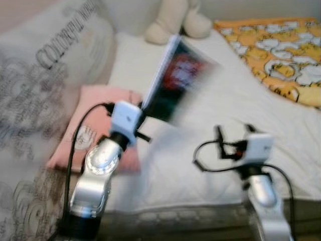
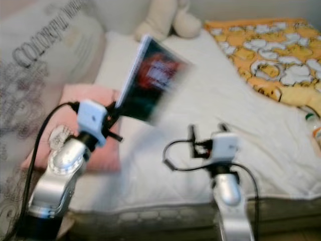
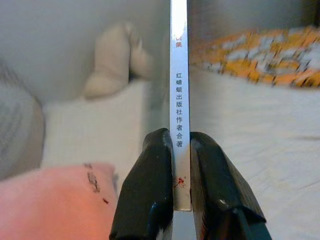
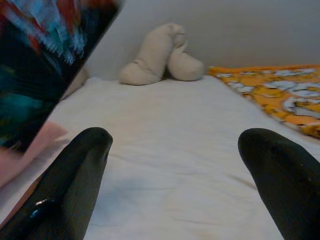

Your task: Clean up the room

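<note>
— One book was up off the bed, centre-top of the left eye frame, tilted and blurred. Who had it?

— The left gripper. Its two fingers were clamped on the spine near the lower end, as the left wrist view showed plainly.

— And the right gripper?

— Spread wide, holding nothing, low and right of centre over the white sheet.

— What lay around?

— A pink cushion at lower left, a printed pillow upper left, a cream soft toy at top, an orange blanket upper right.

— How far along?

— Early, I judged. The book was lifted but not put away; the rest lay untouched.
</note>
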Tool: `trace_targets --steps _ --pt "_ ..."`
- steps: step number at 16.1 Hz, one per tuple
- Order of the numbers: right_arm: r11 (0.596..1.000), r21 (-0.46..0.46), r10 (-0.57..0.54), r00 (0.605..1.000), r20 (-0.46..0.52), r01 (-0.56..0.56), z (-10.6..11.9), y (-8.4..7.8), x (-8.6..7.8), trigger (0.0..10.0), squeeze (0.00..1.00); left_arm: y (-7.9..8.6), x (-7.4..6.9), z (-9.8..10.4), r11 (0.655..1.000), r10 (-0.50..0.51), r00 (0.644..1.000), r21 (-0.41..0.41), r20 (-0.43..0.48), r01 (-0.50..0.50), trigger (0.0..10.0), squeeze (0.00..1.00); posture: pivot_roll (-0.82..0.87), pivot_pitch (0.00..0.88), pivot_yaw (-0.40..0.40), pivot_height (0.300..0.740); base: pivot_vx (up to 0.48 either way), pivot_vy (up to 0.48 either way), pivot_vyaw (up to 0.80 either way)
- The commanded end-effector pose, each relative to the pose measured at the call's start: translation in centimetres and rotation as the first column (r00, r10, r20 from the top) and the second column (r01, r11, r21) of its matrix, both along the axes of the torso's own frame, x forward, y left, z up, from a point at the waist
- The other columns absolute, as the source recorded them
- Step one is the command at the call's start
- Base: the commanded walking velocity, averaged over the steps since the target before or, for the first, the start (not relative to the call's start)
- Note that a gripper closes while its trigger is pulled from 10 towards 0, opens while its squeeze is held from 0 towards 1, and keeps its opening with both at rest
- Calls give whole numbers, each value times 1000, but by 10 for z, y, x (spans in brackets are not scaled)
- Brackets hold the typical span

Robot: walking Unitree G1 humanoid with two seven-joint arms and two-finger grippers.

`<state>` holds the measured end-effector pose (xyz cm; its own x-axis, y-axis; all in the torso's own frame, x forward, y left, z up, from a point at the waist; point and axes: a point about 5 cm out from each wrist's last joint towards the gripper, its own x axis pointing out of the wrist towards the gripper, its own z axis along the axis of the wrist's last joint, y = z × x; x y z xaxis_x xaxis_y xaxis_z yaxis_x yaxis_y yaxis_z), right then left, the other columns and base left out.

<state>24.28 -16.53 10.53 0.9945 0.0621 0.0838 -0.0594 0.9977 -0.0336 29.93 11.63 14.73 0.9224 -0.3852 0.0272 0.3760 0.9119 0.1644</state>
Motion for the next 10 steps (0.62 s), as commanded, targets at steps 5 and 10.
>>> trace_targets --steps 5,10 --pt "999 -46 0 1000 -32 -1 6 -15 -18 10000 0 -1 55 -3 994 39 994 -99 -99 -49 10000 0 -199 0 42 736 0 0 0" --pt "993 -118 -10 990 -139 -7 16 -37 -77 10000 0 -22 75 -26 962 -22 952 -265 -304 -63 10000 0 -333 135 -21 736 0 0 0"
